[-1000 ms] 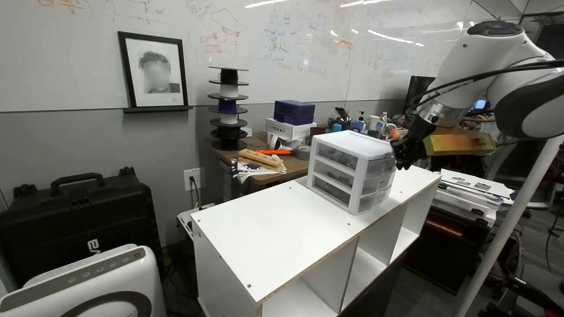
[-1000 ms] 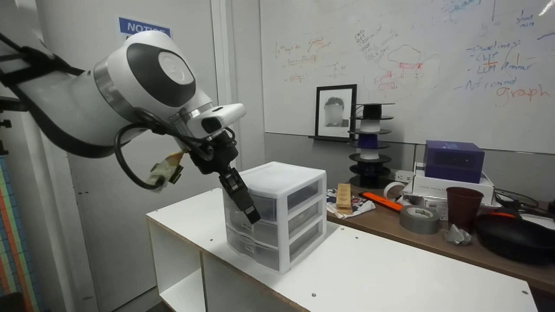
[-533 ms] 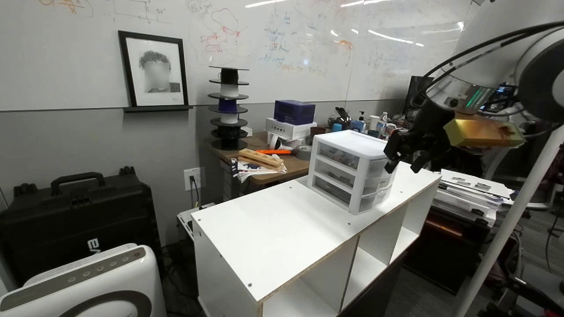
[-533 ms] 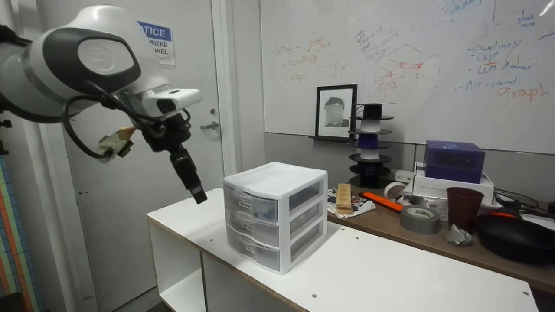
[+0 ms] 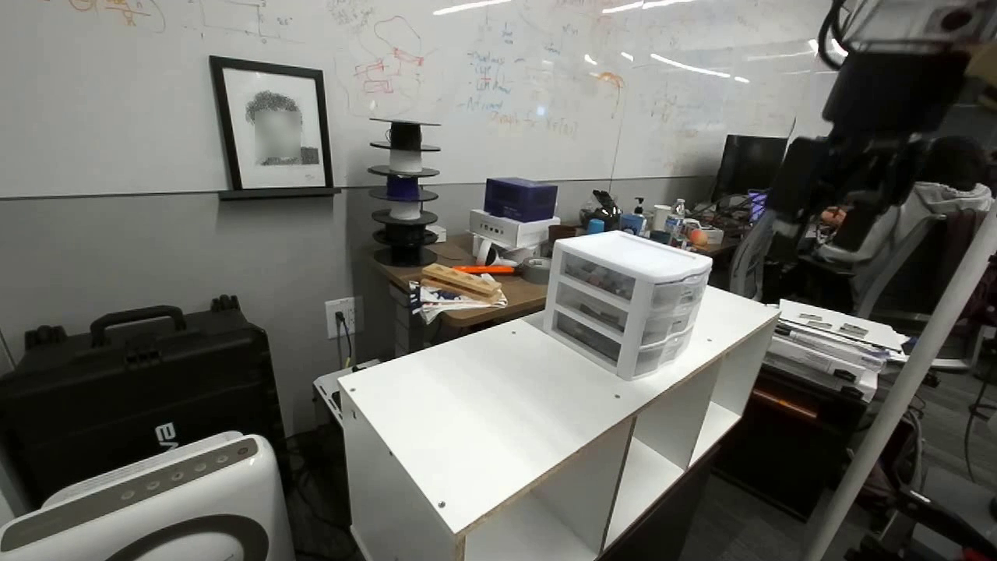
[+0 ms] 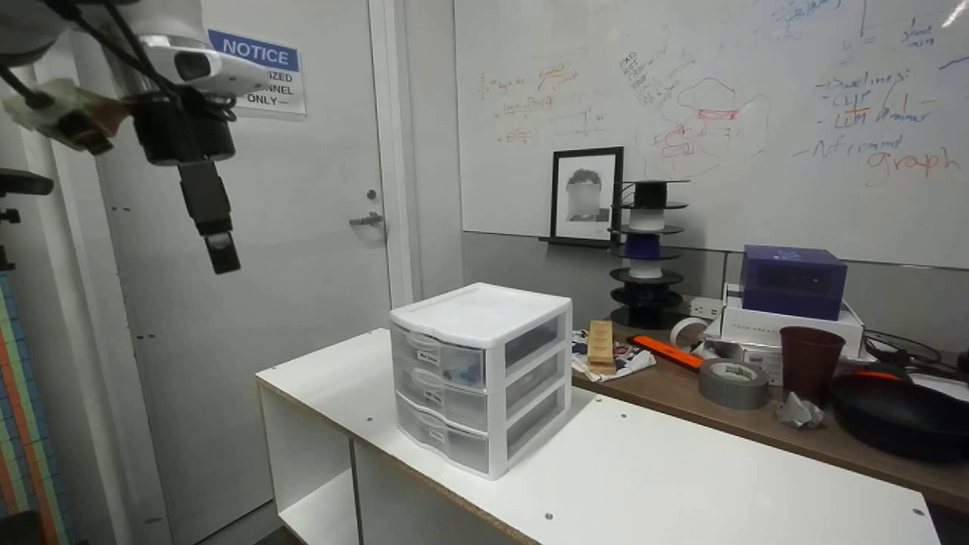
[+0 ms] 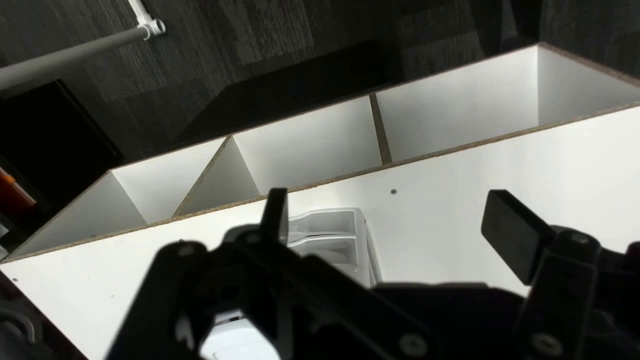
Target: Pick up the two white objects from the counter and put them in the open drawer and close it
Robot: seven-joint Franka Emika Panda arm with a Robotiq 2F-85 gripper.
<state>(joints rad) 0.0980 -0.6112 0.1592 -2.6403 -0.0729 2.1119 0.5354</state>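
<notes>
The white drawer unit (image 5: 604,249) stands upright on the white counter (image 5: 467,421). Its three translucent drawers (image 6: 463,412) all sit pushed in. Some bluish contents show through the top one. Neither of the two white objects shows for certain in any view; whether they lie inside a drawer I cannot tell. My gripper (image 6: 223,257) hangs in the air, higher than the unit and off its front side. In the wrist view the gripper (image 7: 395,225) stands wide open with nothing between its fingers, and the drawer fronts (image 7: 325,250) appear partly behind one finger.
Beside the counter, a wooden desk (image 6: 681,401) carries tape, a dark red cup (image 6: 810,359), a black pan and boxes. Open shelf compartments (image 7: 310,145) lie under the counter's top. A pale pole (image 5: 896,413) rises near the arm.
My gripper has risen and backed away from the drawer unit's front, where it was a second ago. Its fingers have spread apart. The drawer unit has stayed in place.
</notes>
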